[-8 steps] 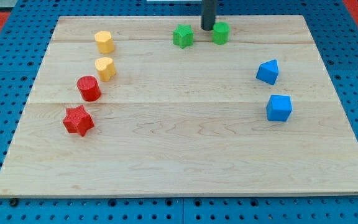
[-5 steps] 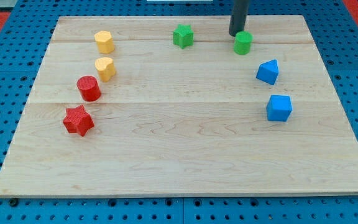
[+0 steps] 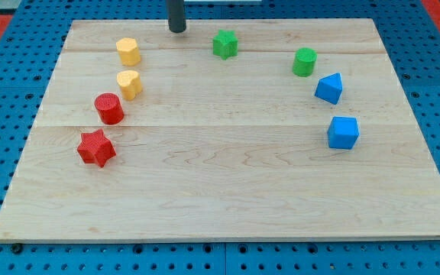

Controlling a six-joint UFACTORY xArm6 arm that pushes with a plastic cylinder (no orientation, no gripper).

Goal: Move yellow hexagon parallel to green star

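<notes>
one rod, no end effector showing: my tip [image 3: 177, 30] is resting near the surface's [image 3: 228, 191] top edge, between the yellow hexagon [image 3: 127, 51] and the green star [image 3: 224, 43], touching neither.

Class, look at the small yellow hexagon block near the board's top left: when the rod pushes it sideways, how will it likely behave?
The yellow hexagon block looks squat and flat-based, so it should probably slide on the smooth wooden board rather than tip or roll. Its flat sides may make it turn if struck off-centre. My tip stands apart, to its upper right in the view.
</notes>
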